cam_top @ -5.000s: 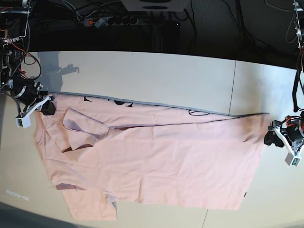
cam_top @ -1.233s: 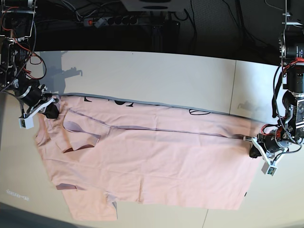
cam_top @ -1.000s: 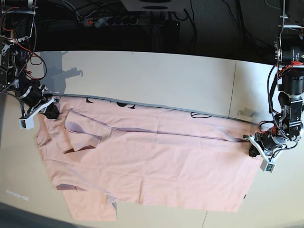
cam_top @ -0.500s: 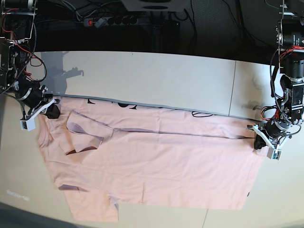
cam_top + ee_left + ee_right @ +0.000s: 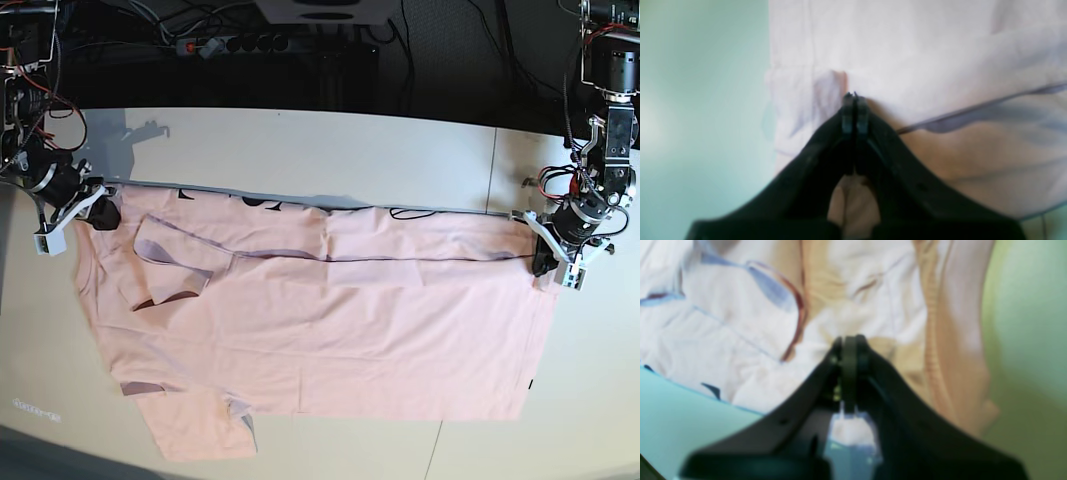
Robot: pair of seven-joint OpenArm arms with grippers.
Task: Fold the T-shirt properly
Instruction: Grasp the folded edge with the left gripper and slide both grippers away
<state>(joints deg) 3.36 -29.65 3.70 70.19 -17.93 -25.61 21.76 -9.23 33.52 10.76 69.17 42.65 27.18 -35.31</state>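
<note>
T-shirt (image 5: 320,330) lies spread on table (image 5: 300,150). L gripper (image 5: 541,262) clamped on shirt's hem-end corner, R gripper (image 5: 100,213) clamped on its collar-end corner, far edge.

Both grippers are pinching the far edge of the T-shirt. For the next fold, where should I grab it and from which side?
Judging by how the T-shirt lies, grip the free near side edge at its hem corner and sleeve end, coming in from the near table edge. The left gripper and right gripper hold its far fold, and the near edge lies flat and unobstructed.
</note>
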